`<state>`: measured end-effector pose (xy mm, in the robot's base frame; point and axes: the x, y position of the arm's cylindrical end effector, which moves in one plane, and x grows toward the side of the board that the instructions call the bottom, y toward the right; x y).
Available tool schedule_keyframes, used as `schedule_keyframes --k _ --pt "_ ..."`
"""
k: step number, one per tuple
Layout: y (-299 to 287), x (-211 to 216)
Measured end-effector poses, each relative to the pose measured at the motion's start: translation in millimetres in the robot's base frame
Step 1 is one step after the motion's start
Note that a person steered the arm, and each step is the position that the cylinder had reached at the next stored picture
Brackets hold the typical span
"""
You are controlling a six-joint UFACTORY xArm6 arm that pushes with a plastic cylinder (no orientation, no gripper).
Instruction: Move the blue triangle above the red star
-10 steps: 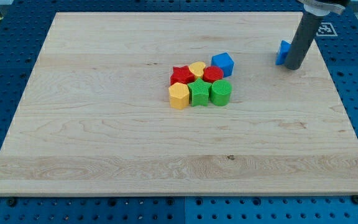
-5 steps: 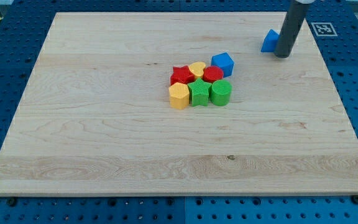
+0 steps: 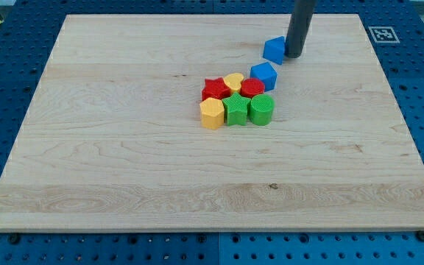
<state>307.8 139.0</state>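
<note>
The blue triangle lies near the view's top, right of centre. My tip touches its right side. The red star sits at the left of a tight cluster in the middle of the board, down and to the left of the triangle. A blue cube lies between the triangle and the cluster, just below the triangle.
The cluster also holds a yellow heart, a red round block, a yellow hexagon, a green star and a green cylinder. The wooden board sits on a blue pegboard.
My tip has moved to the view's left and pushed the blue triangle leftward from the board's right side to just above the blue cube.
</note>
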Motion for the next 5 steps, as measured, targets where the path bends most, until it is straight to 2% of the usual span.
schedule_keyframes --k 1,3,5 --pt "-1 0" --pt "-82 0" --pt "-75 -18"
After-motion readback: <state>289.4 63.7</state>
